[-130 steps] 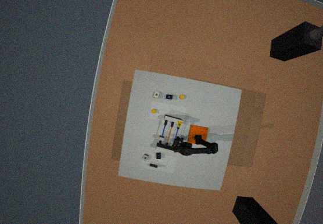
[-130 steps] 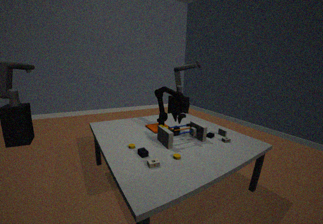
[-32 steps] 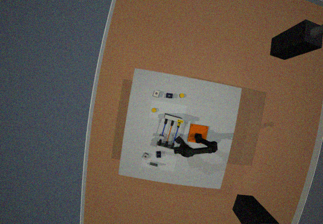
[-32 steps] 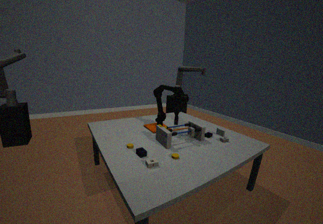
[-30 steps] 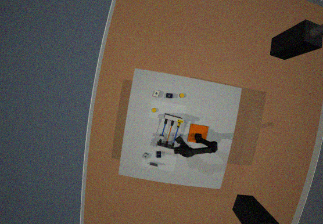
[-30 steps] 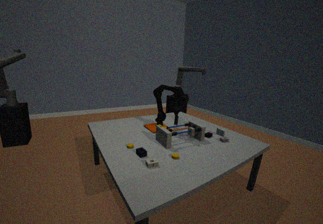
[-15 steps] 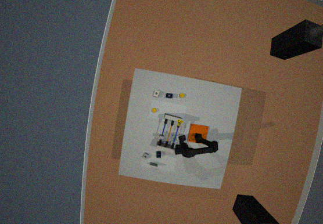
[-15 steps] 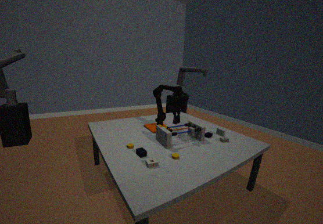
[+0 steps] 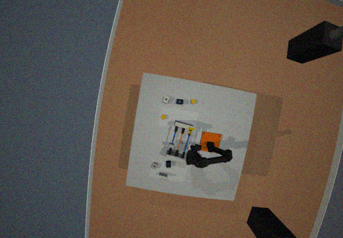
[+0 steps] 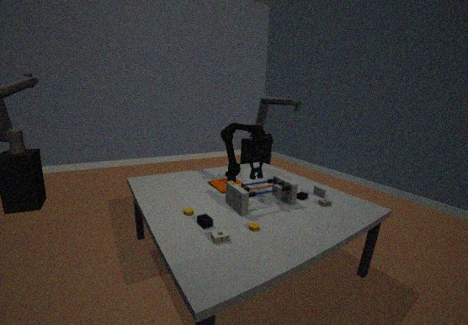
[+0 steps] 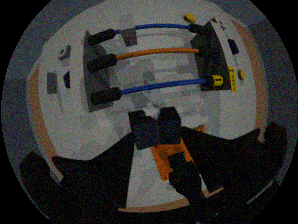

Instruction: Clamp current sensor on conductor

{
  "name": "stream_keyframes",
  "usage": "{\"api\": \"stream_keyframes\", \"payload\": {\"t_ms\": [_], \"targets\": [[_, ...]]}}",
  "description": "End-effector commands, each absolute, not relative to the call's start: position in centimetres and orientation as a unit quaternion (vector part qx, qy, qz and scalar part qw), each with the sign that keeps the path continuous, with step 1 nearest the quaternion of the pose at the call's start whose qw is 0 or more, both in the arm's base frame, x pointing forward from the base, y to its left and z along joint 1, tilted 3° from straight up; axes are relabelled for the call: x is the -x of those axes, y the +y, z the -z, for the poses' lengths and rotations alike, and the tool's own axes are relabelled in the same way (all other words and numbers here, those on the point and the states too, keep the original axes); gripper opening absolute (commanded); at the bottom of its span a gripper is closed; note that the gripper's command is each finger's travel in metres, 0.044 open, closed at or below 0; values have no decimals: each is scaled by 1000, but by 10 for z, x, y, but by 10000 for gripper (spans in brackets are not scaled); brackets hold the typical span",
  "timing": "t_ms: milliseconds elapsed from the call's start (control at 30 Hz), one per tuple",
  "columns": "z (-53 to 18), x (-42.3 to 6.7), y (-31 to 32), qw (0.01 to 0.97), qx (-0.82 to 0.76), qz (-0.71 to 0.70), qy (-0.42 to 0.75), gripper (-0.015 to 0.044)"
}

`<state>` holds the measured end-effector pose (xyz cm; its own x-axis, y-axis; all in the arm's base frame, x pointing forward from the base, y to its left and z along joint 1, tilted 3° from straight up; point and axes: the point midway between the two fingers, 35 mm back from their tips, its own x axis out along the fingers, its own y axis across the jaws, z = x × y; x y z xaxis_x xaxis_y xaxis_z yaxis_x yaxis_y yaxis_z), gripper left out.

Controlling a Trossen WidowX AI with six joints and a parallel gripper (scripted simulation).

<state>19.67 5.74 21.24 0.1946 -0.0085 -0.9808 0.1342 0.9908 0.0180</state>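
Observation:
My gripper (image 10: 256,177) (image 11: 157,133) hangs above the table on the near side of the conductor rack. It is shut, apparently on nothing; no object shows between the fingertips in the wrist view. The nearest blue conductor (image 9: 186,143) (image 11: 162,86) has a yellow band marked 1 and a yellow tag (image 9: 191,129) (image 11: 233,79) at one end; the tag's text is too blurred to read. That conductor is bare along its visible length and apart from the fingers.
An orange conductor (image 9: 179,143) (image 11: 157,51) and a second blue one (image 9: 174,138) (image 11: 162,26) run parallel between upright end plates (image 10: 236,198) (image 10: 291,190). Dark blocks (image 9: 179,102) (image 10: 204,221), pale blocks (image 9: 166,99) (image 10: 220,237) and yellow discs (image 9: 193,101) (image 10: 254,226) lie around. An orange plate (image 9: 205,137) is under the arm's base.

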Motion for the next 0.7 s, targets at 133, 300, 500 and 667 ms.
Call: {"api": "stream_keyframes", "payload": {"t_ms": [133, 300, 500, 667], "targets": [[-217, -197, 57, 768, -162, 134, 605, 0], [-219, -198, 57, 755, -228, 183, 586, 0], [-221, -199, 57, 733, -306, 240, 558, 0], [-223, -200, 56, 708, -369, 284, 531, 0]]}}
